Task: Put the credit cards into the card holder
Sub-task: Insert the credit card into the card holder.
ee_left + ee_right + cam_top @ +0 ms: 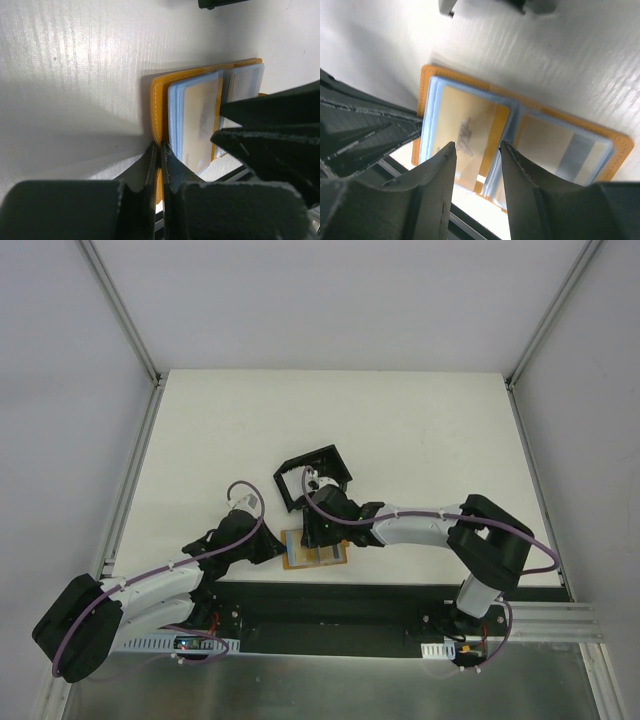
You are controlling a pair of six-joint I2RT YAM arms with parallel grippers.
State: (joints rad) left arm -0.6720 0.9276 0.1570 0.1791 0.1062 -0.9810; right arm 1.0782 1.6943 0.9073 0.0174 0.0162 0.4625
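Credit cards (470,132) sleeved in wallet (160,105); black tray beside

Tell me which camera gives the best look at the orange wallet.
The right wrist view: the wallet lies open across the frame, with both card pages showing through clear sleeves. The left wrist view catches it side-on, its far page partly hidden. The top view shows it small, half covered by the right arm.

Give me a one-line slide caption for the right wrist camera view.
Right gripper, jaws open, poised over a tan card sleeved in the open orange wallet on the white table.
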